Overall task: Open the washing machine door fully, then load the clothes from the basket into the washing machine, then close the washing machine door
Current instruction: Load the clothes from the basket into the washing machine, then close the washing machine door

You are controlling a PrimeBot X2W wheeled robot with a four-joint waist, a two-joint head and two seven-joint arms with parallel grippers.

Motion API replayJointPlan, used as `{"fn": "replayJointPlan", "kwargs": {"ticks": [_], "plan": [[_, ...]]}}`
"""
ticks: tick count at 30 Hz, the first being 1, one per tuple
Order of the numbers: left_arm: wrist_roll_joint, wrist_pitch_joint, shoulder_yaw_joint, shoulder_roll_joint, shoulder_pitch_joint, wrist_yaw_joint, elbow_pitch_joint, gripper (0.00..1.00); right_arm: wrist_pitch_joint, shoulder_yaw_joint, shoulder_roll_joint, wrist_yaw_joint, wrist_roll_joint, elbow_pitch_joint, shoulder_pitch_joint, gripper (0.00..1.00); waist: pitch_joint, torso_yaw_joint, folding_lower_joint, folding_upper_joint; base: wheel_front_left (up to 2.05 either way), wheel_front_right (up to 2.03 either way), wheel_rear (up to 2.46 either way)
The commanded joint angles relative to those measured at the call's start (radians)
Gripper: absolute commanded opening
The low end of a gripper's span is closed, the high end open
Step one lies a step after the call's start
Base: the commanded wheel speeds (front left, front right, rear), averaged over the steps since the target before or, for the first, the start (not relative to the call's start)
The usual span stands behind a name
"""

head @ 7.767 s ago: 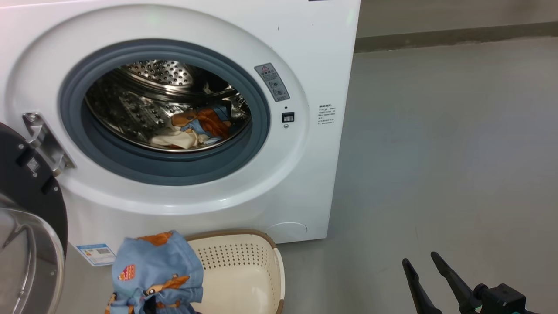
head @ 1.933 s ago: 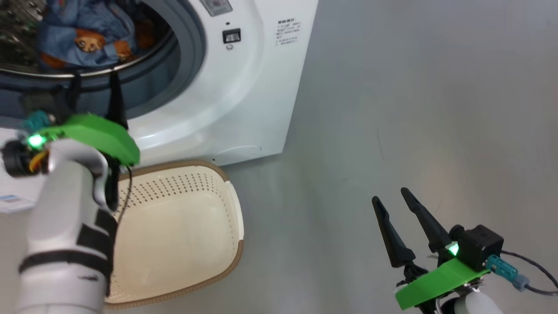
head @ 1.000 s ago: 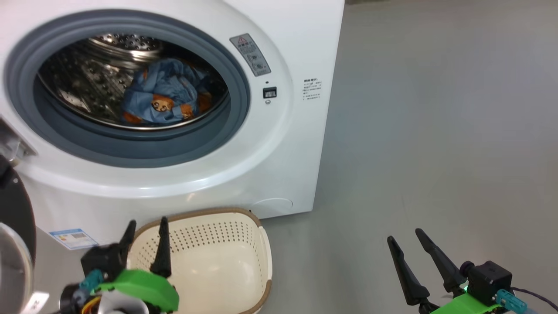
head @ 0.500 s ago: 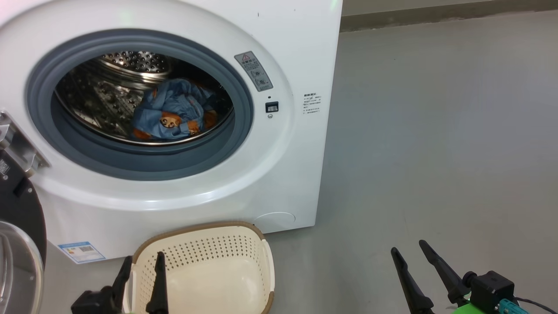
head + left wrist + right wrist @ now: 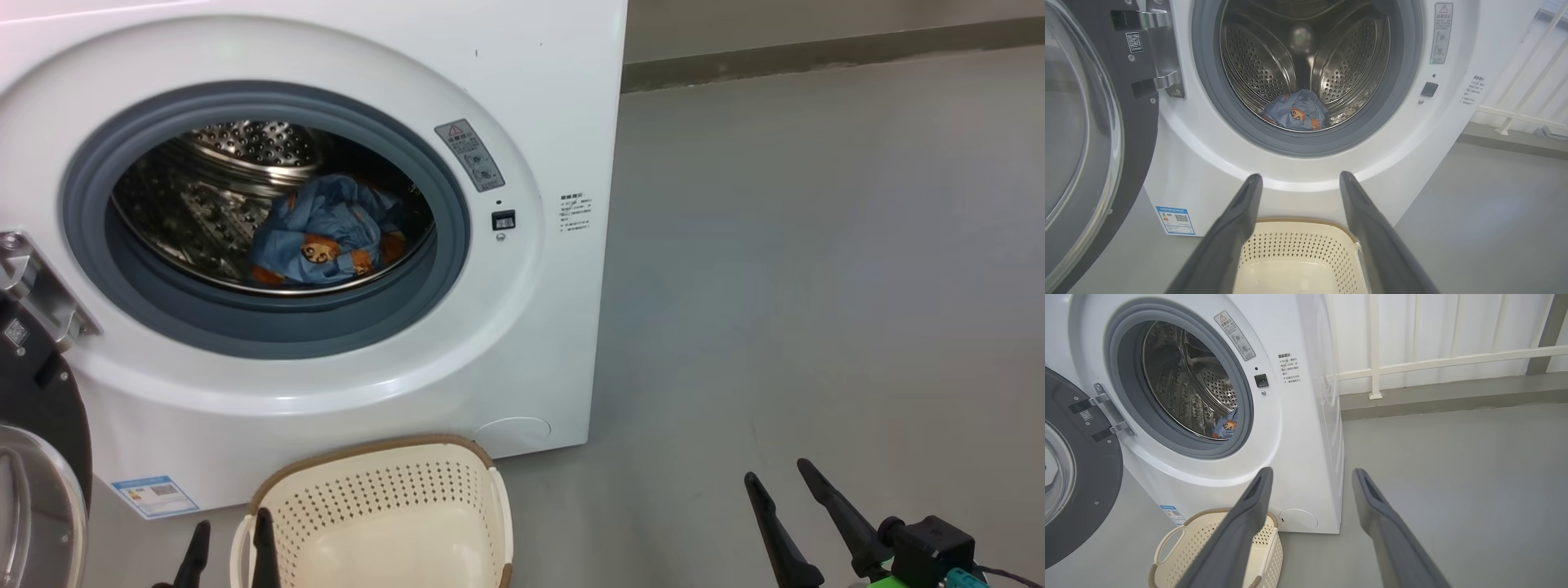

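The white washing machine (image 5: 522, 122) stands with its black-rimmed door (image 5: 37, 408) swung open to the left. Light blue clothes (image 5: 322, 237) with orange-brown prints lie bunched in the steel drum, also seen as clothes (image 5: 1298, 116) in the left wrist view. The cream basket (image 5: 367, 498) sits on the floor in front of the machine, and the part of its inside that shows holds nothing. My left gripper (image 5: 233, 523) is open at the basket's left rim, with nothing between its fingers (image 5: 1241, 220). Over bare floor at the lower right, my right gripper (image 5: 777, 471) is open and holds nothing.
Grey floor (image 5: 816, 286) stretches to the right of the machine. A white railing (image 5: 1412, 363) and a wall with a dark skirting run behind it. A blue label sticker (image 5: 155, 496) sits low on the machine's front, beside the open door's glass bowl (image 5: 1069, 122).
The head camera has tilted up a little, so the machine sits lower in view. My left gripper has dropped back toward the bottom edge, staying open. The clothes stay in the drum.
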Motion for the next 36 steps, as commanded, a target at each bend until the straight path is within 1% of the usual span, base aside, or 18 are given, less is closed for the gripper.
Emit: {"fn": "replayJointPlan", "kwargs": {"ticks": [1,13,23,36], "plan": [[-0.004,-0.006,0.038,0.011,-0.013,0.008,-0.031,1.00,-0.005,0.011,-0.019,0.002,0.001,-0.027,-0.006,1.00,-0.004,-0.002,0.0000,0.0000,0.00,0.00,0.00],[-0.015,-0.006,0.059,0.011,0.037,0.014,-0.054,1.00,-0.005,-0.002,-0.025,0.002,0.001,-0.030,0.013,1.00,-0.026,-0.006,0.0000,0.0000,0.00,0.00,0.00],[-0.015,-0.006,0.064,0.011,0.046,0.017,-0.053,1.00,-0.005,-0.001,-0.020,0.002,0.000,-0.031,0.017,1.00,-0.035,0.003,0.0000,0.0000,0.00,0.00,0.00],[-0.011,-0.006,0.065,0.011,0.050,0.015,-0.050,1.00,-0.005,0.000,-0.020,0.002,0.000,-0.032,0.017,1.00,-0.034,0.000,0.0000,0.0000,0.00,0.00,0.00]]}}
